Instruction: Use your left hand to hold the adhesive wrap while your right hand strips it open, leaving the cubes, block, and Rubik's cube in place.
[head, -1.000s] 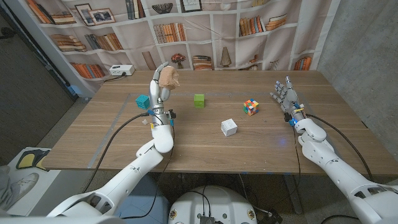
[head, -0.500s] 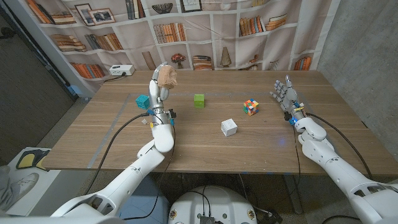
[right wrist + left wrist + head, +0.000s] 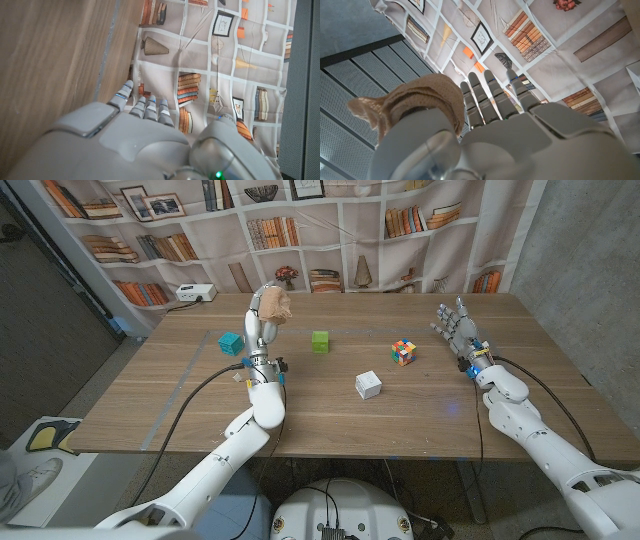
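1. Adhesive wrap (image 3: 272,304): tan, crumpled roll, lifted clear of the table, up at the top of the left hand (image 3: 262,320). In the left wrist view the wrap (image 3: 415,107) sits against the thumb side of the left hand (image 3: 490,135), a ragged end sticking out to one side.
2. Left hand: raised upright over the table's left half, forearm rising from the near edge, holds the wrap between thumb and the other fingers. The long fingers (image 3: 487,95) stand straight and close together beside the wrap.
3. Right hand (image 3: 455,330): stands at the table's right side, well apart from the wrap, fingers spread and pointing up, nothing in it. Right wrist view shows the same hand (image 3: 125,135) from the palm side, fingers (image 3: 142,107) extended toward the bookshelf backdrop (image 3: 215,65), table (image 3: 55,55) alongside.
4. Teal cube (image 3: 231,342): on the table just left of the left hand, lower than the wrap.
5. Green cube (image 3: 320,342): on the table right of the left hand, between it and the Rubik's cube (image 3: 402,352).
6. Rubik's cube: on the table, between green cube and right hand, apart from both.
7. White block (image 3: 368,384): nearer the robot than the green cube and Rubik's cube, about mid-table.
8. Wooden table (image 3: 150,410): black cables run along both forearms.
9. White power strip (image 3: 195,293): at the far left corner of the table by the backdrop.
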You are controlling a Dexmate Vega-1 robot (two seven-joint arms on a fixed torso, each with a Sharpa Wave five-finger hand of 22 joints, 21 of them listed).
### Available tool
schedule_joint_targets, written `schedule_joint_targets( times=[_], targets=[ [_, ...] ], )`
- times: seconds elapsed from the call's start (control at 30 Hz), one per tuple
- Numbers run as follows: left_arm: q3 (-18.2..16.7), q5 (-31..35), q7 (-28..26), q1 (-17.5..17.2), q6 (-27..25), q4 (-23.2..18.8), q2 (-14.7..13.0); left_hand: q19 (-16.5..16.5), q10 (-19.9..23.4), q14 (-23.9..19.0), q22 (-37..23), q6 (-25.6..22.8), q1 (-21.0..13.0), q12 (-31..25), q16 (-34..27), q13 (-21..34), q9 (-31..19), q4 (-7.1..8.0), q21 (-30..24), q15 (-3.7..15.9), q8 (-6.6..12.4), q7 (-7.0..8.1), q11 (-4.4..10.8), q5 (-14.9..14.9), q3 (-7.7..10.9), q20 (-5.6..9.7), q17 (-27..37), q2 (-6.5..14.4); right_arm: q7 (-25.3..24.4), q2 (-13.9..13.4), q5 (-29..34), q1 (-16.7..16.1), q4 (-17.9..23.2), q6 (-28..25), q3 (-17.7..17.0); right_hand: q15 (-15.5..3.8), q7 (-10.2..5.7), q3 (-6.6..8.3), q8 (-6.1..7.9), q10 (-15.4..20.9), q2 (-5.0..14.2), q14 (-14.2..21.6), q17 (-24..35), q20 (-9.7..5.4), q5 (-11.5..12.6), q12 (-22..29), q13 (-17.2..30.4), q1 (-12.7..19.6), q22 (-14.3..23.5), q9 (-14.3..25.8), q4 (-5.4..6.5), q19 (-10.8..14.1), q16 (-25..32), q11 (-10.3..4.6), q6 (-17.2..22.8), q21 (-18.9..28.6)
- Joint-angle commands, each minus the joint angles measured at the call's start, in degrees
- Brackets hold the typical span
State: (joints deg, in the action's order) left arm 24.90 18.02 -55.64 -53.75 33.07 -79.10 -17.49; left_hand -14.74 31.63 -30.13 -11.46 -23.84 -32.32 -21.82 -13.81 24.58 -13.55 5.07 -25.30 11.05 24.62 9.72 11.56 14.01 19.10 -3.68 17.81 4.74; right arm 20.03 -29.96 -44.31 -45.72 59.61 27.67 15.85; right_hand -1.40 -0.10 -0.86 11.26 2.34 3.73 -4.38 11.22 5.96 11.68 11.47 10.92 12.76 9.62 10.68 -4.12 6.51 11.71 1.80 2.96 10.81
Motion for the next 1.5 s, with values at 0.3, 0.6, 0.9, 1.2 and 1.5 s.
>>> schedule_joint_targets(
  times=[0.3, 0.6, 0.9, 1.2, 1.5],
  targets=[
    [-0.2, -0.7, 0.5, -2.9, -2.5, -4.9, -0.9, -0.4, 0.3, -0.5, 0.0, -0.2, -0.3, 0.2, 0.2, 0.1, 0.0, -0.04, -0.2, 0.29, 0.05, -0.09, 0.26, 0.8, -0.07, -0.23, -0.2, -0.2, -4.7, -4.4, 4.2, -8.7, 15.0, 3.2, 0.1, -0.09, -0.27, 0.23, -0.14, 2.0, -0.18, 0.9, 0.0, 0.8, -0.1, 0.9, 0.3, 1.1, 0.1, 0.2, -0.84, 0.2, 0.2, -0.17, -0.2, -0.1],
    [-1.1, -1.8, 2.5, -2.4, -2.0, -4.3, -2.0, -0.3, 0.2, -0.4, 0.0, -0.4, -1.4, 0.6, 0.3, 0.2, 0.2, -0.17, -0.2, 0.01, 0.08, -0.07, 0.1, 1.7, 1.09, -0.63, -0.4, 1.8, -9.2, -5.7, 8.5, -12.1, 21.4, 4.7, 0.4, -0.22, -0.29, 0.44, -0.11, 2.6, -0.08, 0.9, 0.0, 0.93, -0.1, 1.1, 0.4, 1.6, 0.1, 0.2, -1.16, 0.3, 0.1, -0.06, -0.2, 0.0],
    [-1.3, -2.7, 2.7, -2.0, -1.6, -2.9, -1.6, -0.3, 0.3, -0.4, 0.0, -0.7, -2.0, 0.8, 0.4, 0.3, 0.3, -0.46, -0.2, -0.05, 0.18, -0.01, 0.01, 2.0, 1.72, -0.64, -0.6, 2.5, -11.8, -7.1, 10.9, -14.7, 24.8, 5.9, 0.1, -0.62, -0.42, 0.78, 0.4, 3.9, -0.35, 0.8, -0.1, 1.17, -0.1, 1.4, 0.5, 3.0, 0.1, 0.2, -2.08, 0.3, 0.0, -0.73, 0.9, 0.0],
    [-2.2, -2.9, 2.8, -2.6, -2.3, -4.3, -1.9, -0.4, 0.1, -0.5, 0.0, 0.6, -1.9, 1.1, 0.4, 0.4, 0.4, -0.53, -0.1, -0.08, -0.41, -0.12, -0.04, 2.1, 1.43, -0.58, -0.9, 1.9, -14.2, -9.3, 14.1, -18.2, 28.9, 7.1, -0.9, 0.05, -0.4, 1.35, 0.5, 5.4, -0.41, 1.3, -0.1, 1.84, -0.2, 1.8, 0.7, 4.9, 0.1, 0.2, -3.13, 0.7, 0.2, -0.38, 1.1, 0.1],
    [-2.8, -3.3, 3.6, -2.2, -3.4, -4.7, -2.4, -0.5, -0.1, -0.5, 0.0, 1.2, -2.0, 1.4, 0.5, 0.4, 0.5, -0.56, -0.1, 0.02, -0.74, 0.05, 0.1, 2.3, 1.38, -0.66, -1.0, 1.7, -13.6, -9.4, 14.7, -19.0, 30.4, 8.6, -0.5, 0.1, -0.98, 1.52, 0.5, 6.0, -0.62, 1.3, -0.1, 2.14, -0.3, 1.9, 0.8, 5.6, 0.1, 0.2, -3.56, 0.7, 0.2, -0.71, 1.2, 0.0]
  ],
)
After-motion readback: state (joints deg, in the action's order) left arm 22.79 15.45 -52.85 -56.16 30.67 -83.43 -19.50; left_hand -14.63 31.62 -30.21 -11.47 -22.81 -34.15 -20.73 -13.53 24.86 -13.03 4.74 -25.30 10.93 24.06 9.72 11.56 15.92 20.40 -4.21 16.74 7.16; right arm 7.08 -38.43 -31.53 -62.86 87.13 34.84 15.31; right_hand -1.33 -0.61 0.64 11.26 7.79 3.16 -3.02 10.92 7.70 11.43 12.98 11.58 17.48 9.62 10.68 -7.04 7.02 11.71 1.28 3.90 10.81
